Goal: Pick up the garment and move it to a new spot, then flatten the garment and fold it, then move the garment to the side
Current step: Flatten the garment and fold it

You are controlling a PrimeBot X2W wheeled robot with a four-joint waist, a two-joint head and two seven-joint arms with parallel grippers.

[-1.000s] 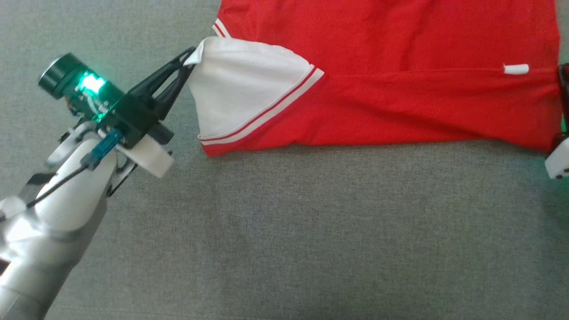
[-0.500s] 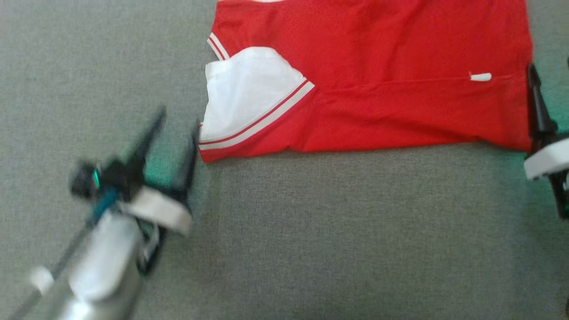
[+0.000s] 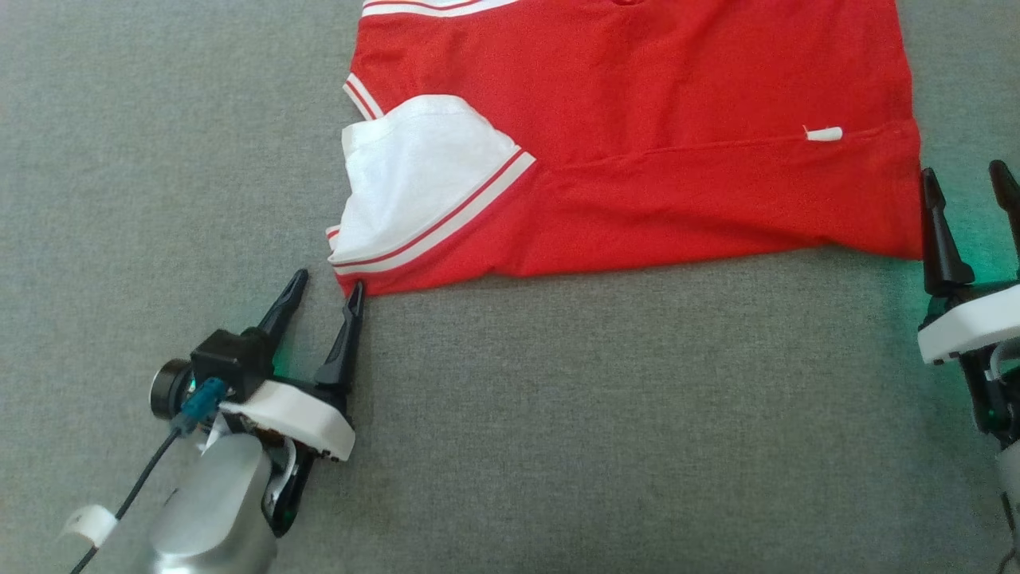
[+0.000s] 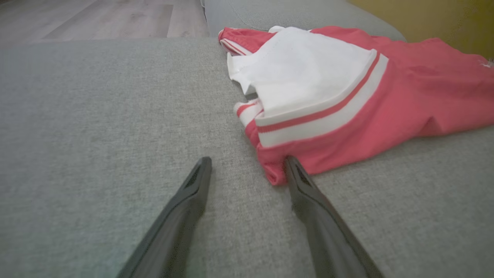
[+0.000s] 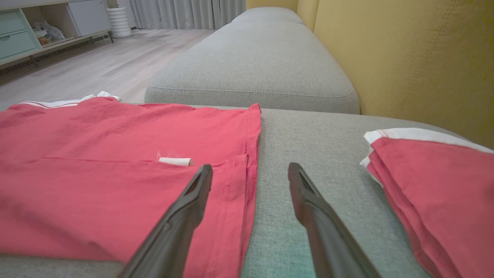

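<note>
Lets go of sleeve (image 3: 414, 175), backs left gripper (image 3: 329, 281) to shirt (image 3: 677, 96) corner; right gripper (image 3: 962, 169) at hem (image 3: 908, 191); jaws released, empty; shirt lengthwise between.

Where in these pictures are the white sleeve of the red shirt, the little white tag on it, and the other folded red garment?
white sleeve (image 3: 414, 171), head view, middle of the white panel.
white tag (image 3: 823, 133), head view, its middle.
folded red garment (image 5: 436, 181), right wrist view, top red layer.
</note>
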